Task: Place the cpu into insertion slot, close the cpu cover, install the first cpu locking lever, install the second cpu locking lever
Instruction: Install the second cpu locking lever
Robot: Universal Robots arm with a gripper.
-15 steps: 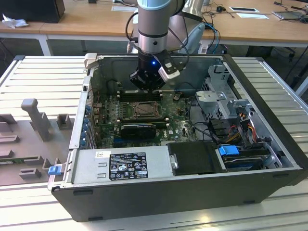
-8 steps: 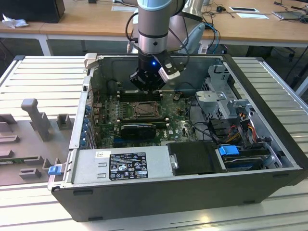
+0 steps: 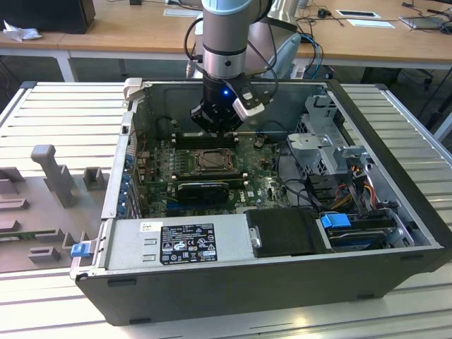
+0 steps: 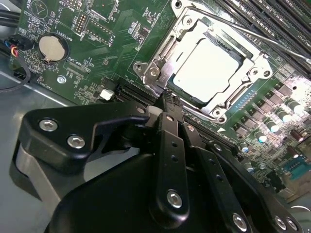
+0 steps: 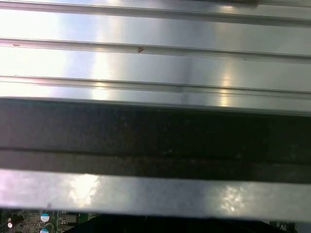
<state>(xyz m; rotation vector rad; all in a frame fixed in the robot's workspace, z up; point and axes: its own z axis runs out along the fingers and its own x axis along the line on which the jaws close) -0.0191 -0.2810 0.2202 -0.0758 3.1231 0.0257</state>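
The cpu (image 4: 206,70) lies pale and square inside the insertion slot (image 3: 212,162) on the green motherboard. The cpu cover (image 4: 159,65), a silvery metal frame, lies flat around it. A thin metal locking lever (image 4: 252,35) runs slanted along one side of the socket, its end standing off the board. My gripper (image 4: 167,99) is shut, with nothing seen between its fingers (image 4: 170,141), and its tips sit at a corner of the socket frame. In the exterior view the gripper (image 3: 215,128) hangs just behind the socket, inside the open computer case.
The case walls (image 3: 116,176) ring the board. A black ribbed card (image 3: 203,189) lies just in front of the socket, with the power supply (image 3: 176,244), drive cages (image 3: 332,152) and cables around. A coin battery (image 4: 52,47) sits on the board. Ribbed aluminium table (image 5: 146,63) surrounds the case.
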